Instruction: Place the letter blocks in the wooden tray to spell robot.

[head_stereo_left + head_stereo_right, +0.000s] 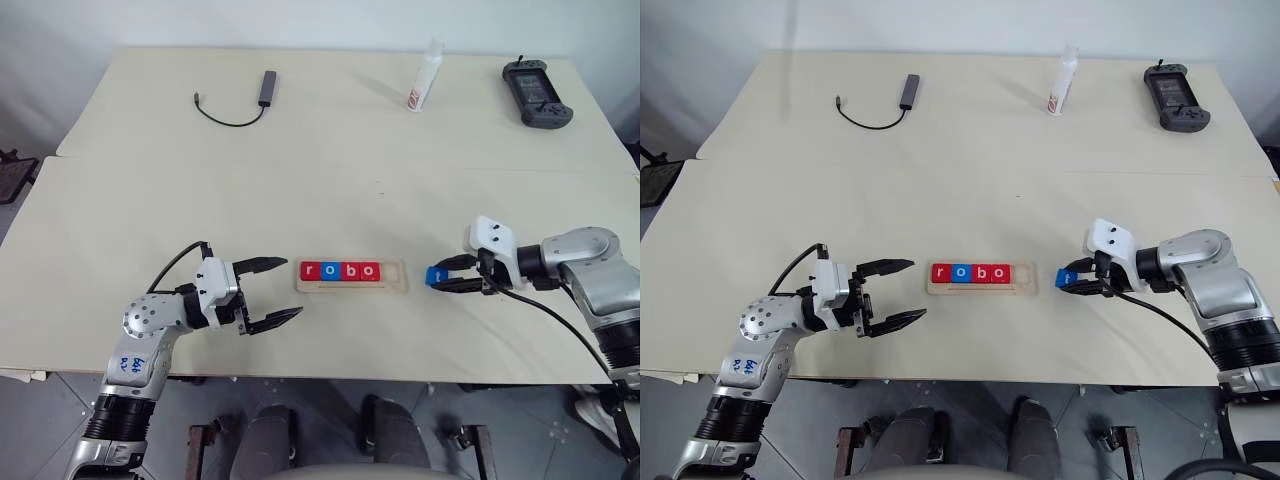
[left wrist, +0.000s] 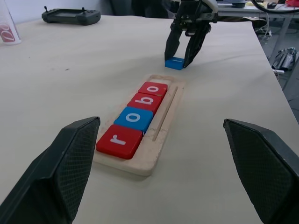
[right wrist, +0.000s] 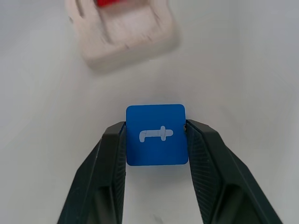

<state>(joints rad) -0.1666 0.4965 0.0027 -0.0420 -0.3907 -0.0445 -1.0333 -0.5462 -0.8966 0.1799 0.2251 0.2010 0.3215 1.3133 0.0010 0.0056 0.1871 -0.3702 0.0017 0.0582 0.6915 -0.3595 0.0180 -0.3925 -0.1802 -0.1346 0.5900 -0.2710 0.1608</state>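
The wooden tray (image 1: 394, 277) lies near the table's front edge. In its slot sit a red r (image 1: 309, 270), a blue o (image 1: 328, 270), a red b (image 1: 349, 270) and a red o (image 1: 369, 270); its right end is bare. Just right of the tray, a blue t block (image 3: 156, 135) is held above the table. My right gripper (image 1: 438, 277) is shut on it, one finger against each side. On the tray's left, my left gripper (image 1: 292, 287) is wide open, level and holding nothing.
At the far side of the table lie a grey USB hub with a black cable (image 1: 265, 88), a white bottle (image 1: 428, 78) and a black handheld controller (image 1: 537, 95). The table's front edge runs just below both grippers.
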